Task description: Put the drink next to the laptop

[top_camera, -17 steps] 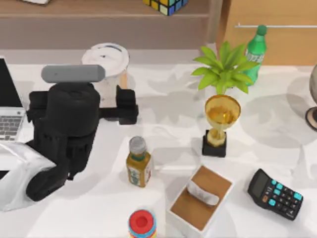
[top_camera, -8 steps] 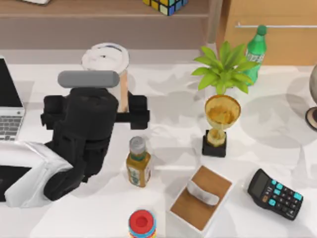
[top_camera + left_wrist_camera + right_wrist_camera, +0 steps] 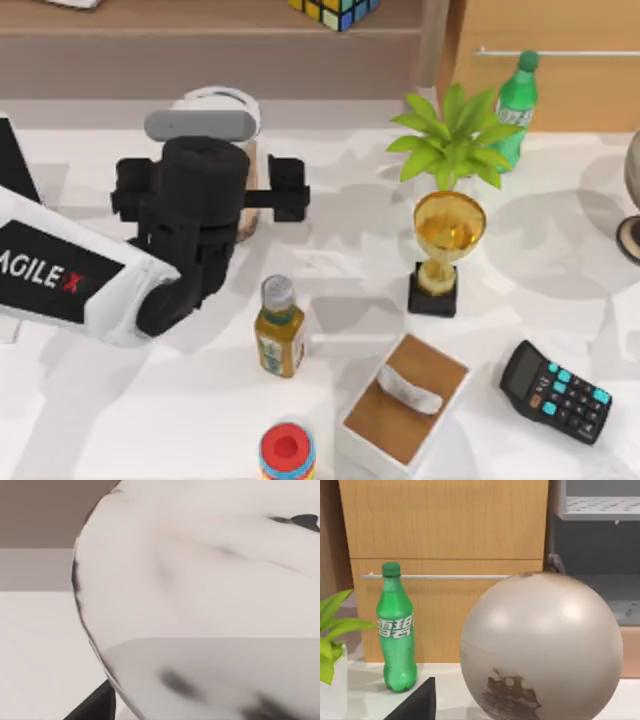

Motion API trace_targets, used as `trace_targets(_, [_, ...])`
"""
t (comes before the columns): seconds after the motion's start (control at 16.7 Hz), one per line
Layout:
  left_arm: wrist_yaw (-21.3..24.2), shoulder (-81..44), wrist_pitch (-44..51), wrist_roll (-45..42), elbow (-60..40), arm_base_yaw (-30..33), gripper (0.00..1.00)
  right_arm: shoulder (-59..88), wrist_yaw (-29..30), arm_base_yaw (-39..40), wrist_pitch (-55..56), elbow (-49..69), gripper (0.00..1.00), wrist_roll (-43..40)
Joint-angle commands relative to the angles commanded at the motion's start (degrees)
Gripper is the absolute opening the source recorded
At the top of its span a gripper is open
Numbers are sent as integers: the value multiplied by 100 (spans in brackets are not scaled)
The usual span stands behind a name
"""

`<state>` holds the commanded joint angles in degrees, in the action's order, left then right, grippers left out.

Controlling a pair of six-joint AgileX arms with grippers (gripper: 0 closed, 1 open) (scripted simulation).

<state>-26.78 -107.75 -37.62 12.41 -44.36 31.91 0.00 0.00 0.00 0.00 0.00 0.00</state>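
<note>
Down around drink (image 3: 240, 110) with my left gripper (image 3: 208, 190), cup standing at table's (image 3: 540, 250) back edge, left of centre, white lid poking out behind my wrist. Cup wall fills left wrist view (image 3: 210, 580), very close. Jaws spread wide, one finger each side of cup; contact cannot tell. Laptop (image 3: 14, 150) corner at far left, apart from cup. Amber bottle (image 3: 279, 328) nearer front. Right arm parked by globe (image 3: 542, 645) and green bottle (image 3: 396, 627).
</note>
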Motion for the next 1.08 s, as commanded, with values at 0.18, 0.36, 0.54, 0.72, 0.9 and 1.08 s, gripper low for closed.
trace_targets(0.18, [82,-158,-80,-45,-127,-88,100,0,0,0,0,0,100,0])
trace_targets(0.36, [82,-158,-80,-45,-127,-88,92,0,0,0,0,0,100,0])
trace_targets(0.54, [82,-158,-80,-45,-127,-88,70,0,0,0,0,0,100,0])
trace_targets(0.72, [82,-158,-80,-45,-127,-88,47,0,0,0,0,0,100,0])
trace_targets(0.9, [82,-158,-80,-45,-127,-88,25,0,0,0,0,0,100,0])
trace_targets(1.08, [82,-158,-80,-45,-127,-88,2,0,0,0,0,0,100,0])
